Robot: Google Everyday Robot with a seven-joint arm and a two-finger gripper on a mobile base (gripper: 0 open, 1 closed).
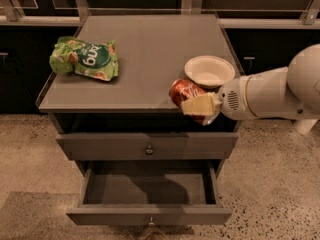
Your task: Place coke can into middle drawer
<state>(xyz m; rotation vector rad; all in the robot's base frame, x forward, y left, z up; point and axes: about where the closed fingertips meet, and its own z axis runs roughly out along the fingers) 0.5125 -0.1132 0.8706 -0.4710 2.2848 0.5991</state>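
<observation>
Coke can: clamping it in gripper at countertop near-right edge; next, lowering into open middle drawer.

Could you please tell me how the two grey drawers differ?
The upper grey drawer is shut, inside hidden; the middle grey drawer is pulled out, inside showing, its front jutting forward of the upper's. Both have small round knobs. The gripper, jaws shut on the red aluminium coke can, hangs above their right side.

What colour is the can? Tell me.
The can is red, camera view; the gripper holds it at the cabinet's front edge.
</observation>
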